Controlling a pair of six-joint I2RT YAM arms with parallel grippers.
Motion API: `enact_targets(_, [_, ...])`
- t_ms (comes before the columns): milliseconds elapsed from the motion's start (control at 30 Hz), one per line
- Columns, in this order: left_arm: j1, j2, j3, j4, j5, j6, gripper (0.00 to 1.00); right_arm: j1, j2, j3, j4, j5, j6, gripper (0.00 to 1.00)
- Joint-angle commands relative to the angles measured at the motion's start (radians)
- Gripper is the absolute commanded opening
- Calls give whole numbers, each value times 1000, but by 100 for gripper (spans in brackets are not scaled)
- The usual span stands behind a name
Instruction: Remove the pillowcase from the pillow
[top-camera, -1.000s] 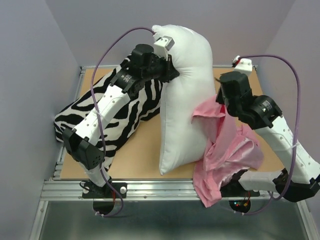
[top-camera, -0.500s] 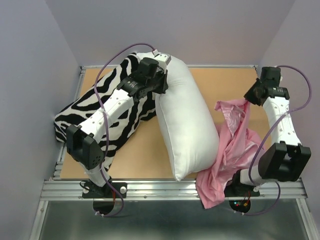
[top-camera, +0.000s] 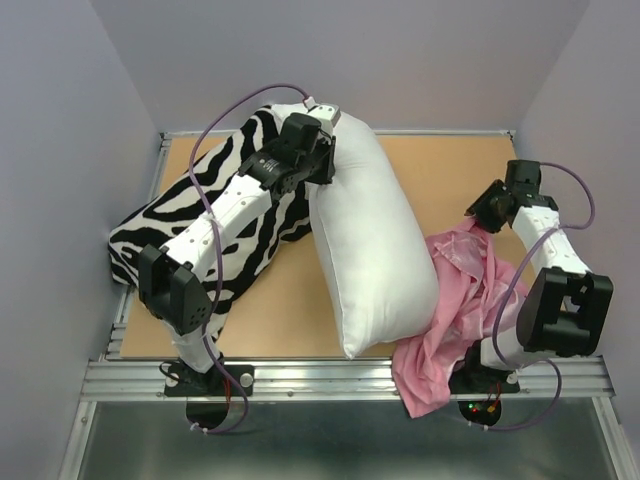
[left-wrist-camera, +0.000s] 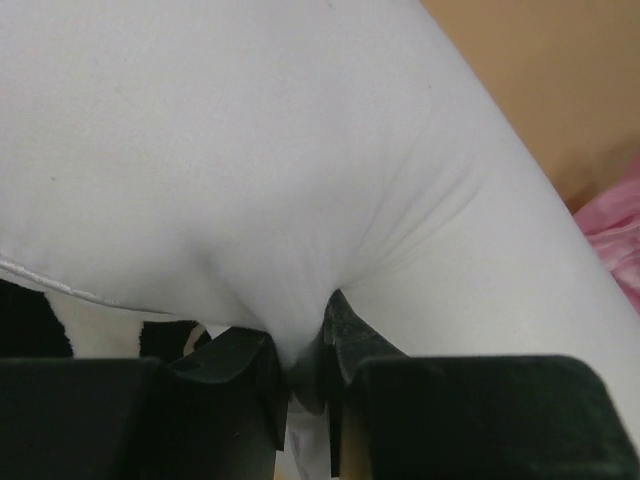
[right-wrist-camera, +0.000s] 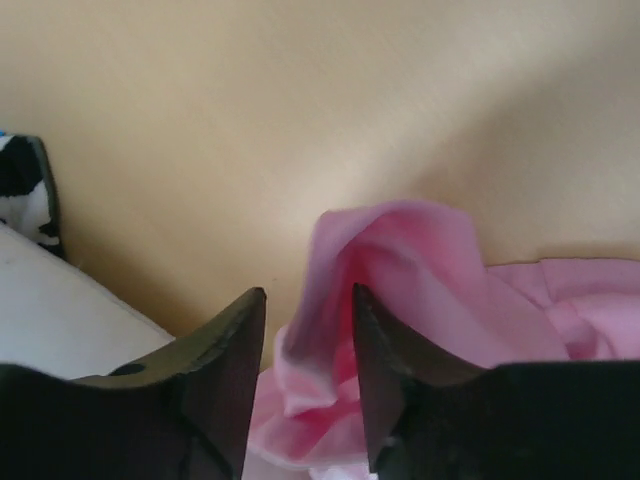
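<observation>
The bare white pillow (top-camera: 370, 240) lies slanted across the middle of the table, filling the left wrist view (left-wrist-camera: 250, 150). My left gripper (top-camera: 318, 165) is at its far upper-left corner, jaws close together with a fold of pillow fabric pinched between them (left-wrist-camera: 305, 340). The pink pillowcase (top-camera: 460, 310) lies off the pillow in a crumpled heap at the right, draping over the front edge. My right gripper (top-camera: 478, 215) hovers at the heap's far end. Its jaws stand apart (right-wrist-camera: 308, 300), and a loose raised fold of pillowcase (right-wrist-camera: 420, 260) stands between them, unpinched.
A zebra-striped pillow (top-camera: 210, 220) lies along the left side under my left arm. Bare wooden table (top-camera: 290, 310) shows between the two pillows and behind the right gripper. Purple walls close in on three sides. A metal rail (top-camera: 330, 378) runs along the front.
The pillow has tipped from upright to lying slanted. My right gripper swung back and right, lowered, and opened off the pillowcase, which slumped. My left gripper's jaws have eased slightly.
</observation>
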Motion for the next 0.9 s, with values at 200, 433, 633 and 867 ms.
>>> enact_targets(200, [-10, 14, 163, 84, -53, -33, 54, 119, -168, 49, 50, 78, -68, 100])
enact_targets(433, [-67, -159, 83, 122, -135, -78, 69, 156, -294, 127, 8, 17, -93, 100])
enact_targets(633, [-91, -348, -144, 217, -160, -127, 69, 306, -373, 150, 2, 43, -82, 100])
enact_targets(867, [-108, -620, -424, 245, -201, -167, 69, 540, -432, 97, 16, 153, -68, 100])
